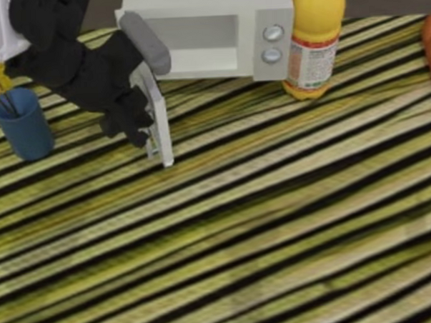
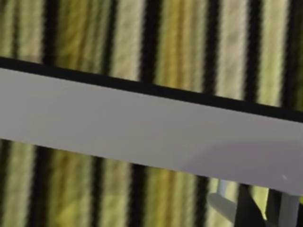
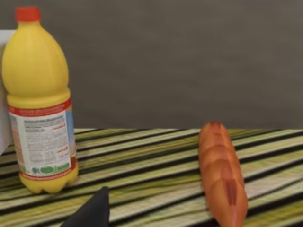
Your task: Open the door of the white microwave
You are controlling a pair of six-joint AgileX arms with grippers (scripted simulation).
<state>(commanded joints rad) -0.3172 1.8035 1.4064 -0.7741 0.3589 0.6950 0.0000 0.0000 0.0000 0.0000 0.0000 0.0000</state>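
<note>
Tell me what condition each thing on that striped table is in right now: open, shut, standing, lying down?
door: swung wide open, sticking out toward the table's front.
white microwave: open, its cavity showing.
left gripper: at the door's outer edge.
yellow bottle: upright, red cap on, beside the microwave's knob side.
blue cup: upright, sticks inside.
bread loaf: lying flat.
right arm: not seen from above.

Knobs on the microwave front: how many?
2. Both sit on the narrow panel at the white microwave's right end, beside the open cavity: upper knob directly above lower knob. None looks hidden.
</note>
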